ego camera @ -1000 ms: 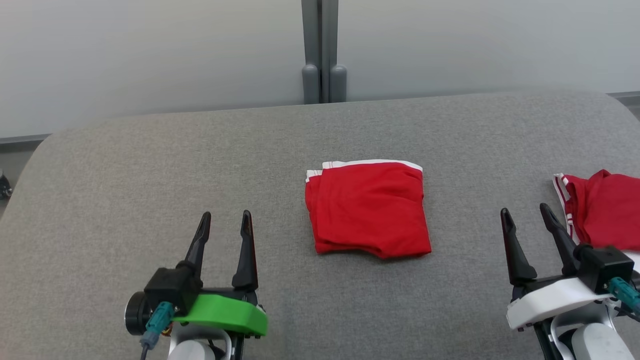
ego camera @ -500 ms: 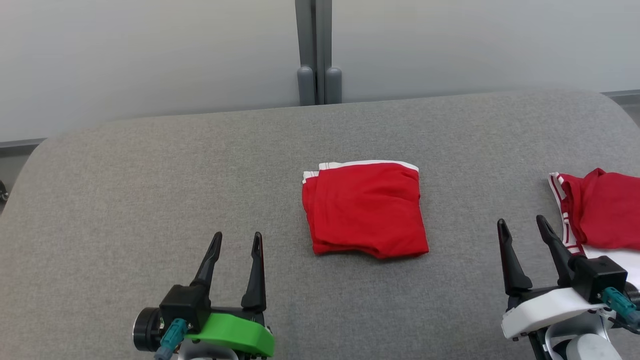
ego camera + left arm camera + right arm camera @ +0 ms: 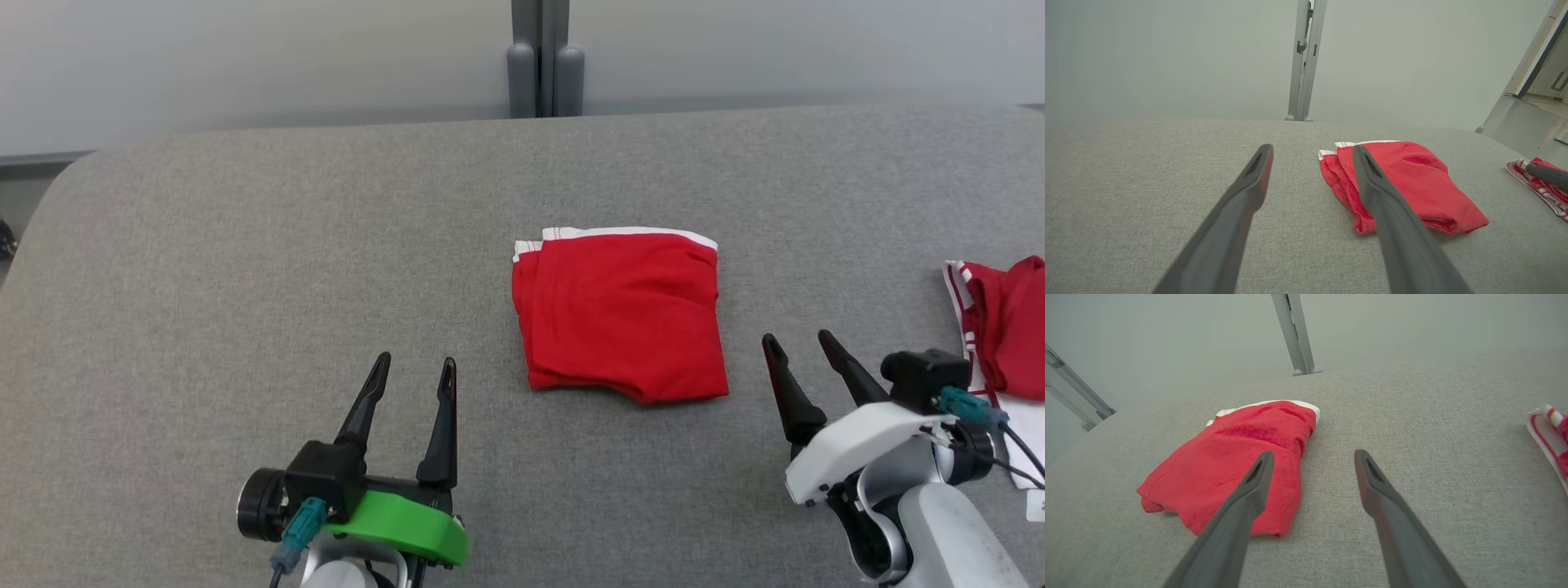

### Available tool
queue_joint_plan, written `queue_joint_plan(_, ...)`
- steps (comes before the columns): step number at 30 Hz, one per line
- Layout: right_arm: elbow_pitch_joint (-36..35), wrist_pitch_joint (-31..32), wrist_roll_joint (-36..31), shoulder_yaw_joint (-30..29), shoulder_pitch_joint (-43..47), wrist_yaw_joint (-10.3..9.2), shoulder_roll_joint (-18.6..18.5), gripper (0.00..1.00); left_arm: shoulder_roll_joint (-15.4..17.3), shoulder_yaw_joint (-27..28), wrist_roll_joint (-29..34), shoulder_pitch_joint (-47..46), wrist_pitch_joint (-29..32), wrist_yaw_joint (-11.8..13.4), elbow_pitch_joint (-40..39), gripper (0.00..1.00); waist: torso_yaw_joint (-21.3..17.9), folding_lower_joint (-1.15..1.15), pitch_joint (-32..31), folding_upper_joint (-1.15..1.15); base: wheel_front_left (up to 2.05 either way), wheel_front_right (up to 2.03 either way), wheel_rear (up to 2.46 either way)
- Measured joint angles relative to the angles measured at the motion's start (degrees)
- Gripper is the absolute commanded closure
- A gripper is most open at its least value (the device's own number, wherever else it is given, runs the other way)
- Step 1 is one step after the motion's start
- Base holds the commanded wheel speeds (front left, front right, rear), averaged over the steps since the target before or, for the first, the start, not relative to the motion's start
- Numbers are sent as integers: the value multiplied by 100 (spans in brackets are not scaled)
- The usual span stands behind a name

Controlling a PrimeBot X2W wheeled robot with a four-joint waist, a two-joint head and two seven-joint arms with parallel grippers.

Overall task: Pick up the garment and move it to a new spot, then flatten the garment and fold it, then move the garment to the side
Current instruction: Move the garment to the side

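the folded red garment (image 3: 622, 314) lies at the middle of the grey table (image 3: 245, 245), probably ready for moving aside. the left gripper (image 3: 416, 359) and right gripper (image 3: 796, 337) sit either side of its near edge, both spread apart and empty, placed to reach in.

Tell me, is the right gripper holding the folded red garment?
No, the right gripper stands open beside the folded red garment, not touching it.

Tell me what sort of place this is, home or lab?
Probably a lab or test room, not a home: a wide grey fabric-covered worktop, plain pale wall panels joined by a grey post behind it, and on it a folded red garment and a second red garment.
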Motion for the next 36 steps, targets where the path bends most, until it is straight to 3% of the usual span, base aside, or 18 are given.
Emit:
queue_joint_plan(11, 1062, 664, 1078, -133, -1012, 0, 14, 0, 0, -278, -23, -311, 1, -80, 48, 0, 525, 0, 485, 0, 0, 0, 0)
queue_joint_plan(26, 2103, 1328, 1362, -114, -1848, 7, -257, 0, 2, -414, -182, -544, 1, 67, -107, 0, 1094, 0, 945, 0, 0, 0, 0)
queue_joint_plan(27, 2147, 1363, 1321, -92, -1894, 8, -279, 3, 2, -410, -182, -556, 1, 68, -105, 0, 1120, 0, 972, 0, 0, 0, 0)
queue_joint_plan(28, 2178, 1376, 1266, -54, -1934, 8, -304, 65, 2, -400, -185, -568, 1, 69, -105, 0, 1142, 0, 995, 0, 0, 0, 0)
queue_joint_plan(29, 2198, 1374, 1201, -14, -1963, 8, -337, 100, 2, -390, -186, -577, 1, 69, -102, 0, 1161, 0, 1013, 0, 0, 0, 0)
queue_joint_plan(36, 2223, 1071, 813, 444, -1985, 5, -554, 100, 2, -365, -196, -583, 1, 77, -62, 0, 1104, 0, 937, 0, 0, 0, 0)
